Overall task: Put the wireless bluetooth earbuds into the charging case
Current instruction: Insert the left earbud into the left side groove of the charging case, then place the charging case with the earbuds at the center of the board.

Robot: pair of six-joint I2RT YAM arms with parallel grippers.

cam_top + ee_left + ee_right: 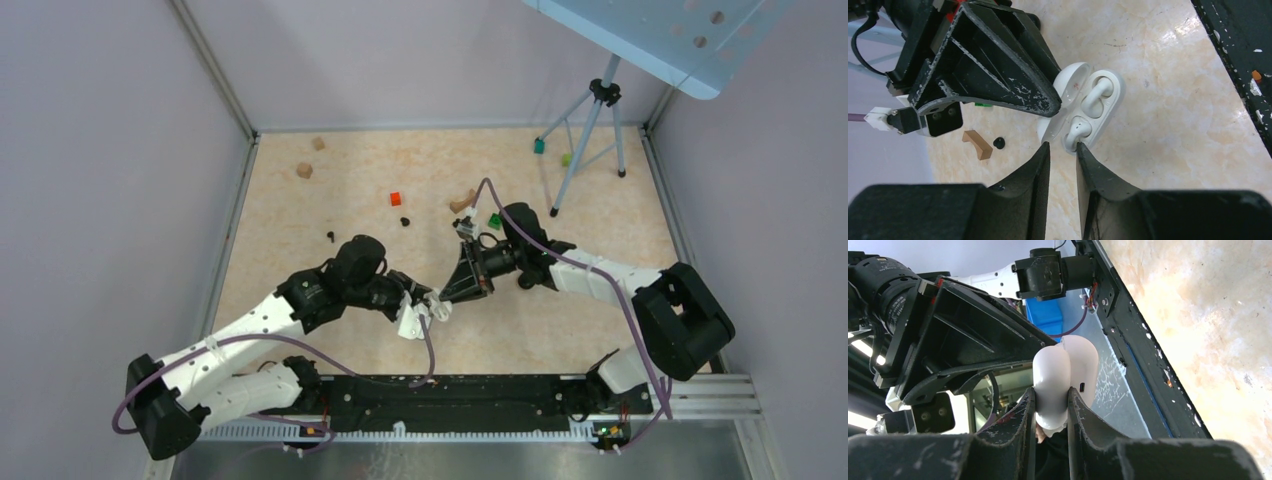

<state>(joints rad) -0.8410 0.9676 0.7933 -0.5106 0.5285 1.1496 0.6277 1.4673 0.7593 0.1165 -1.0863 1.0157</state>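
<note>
The work surface is a beige marbled table (290, 250) enclosed by pale walls.

Top view: both arms meet over the table's near centre. The left gripper (420, 310) and right gripper (452, 292) stand tip to tip. A tripod (592, 120) stands at the far right.

Left wrist view: the charging case (1116, 90) lies open, with both earbuds (1096, 94) seated in its base. The left jaws are narrowly parted with nothing between them (tips just beside the case's near end). A wooden block (977, 144) lies beyond.

Right wrist view: the right jaws are clamped on the white case. Its charging port (1082, 387) faces the camera.
</note>
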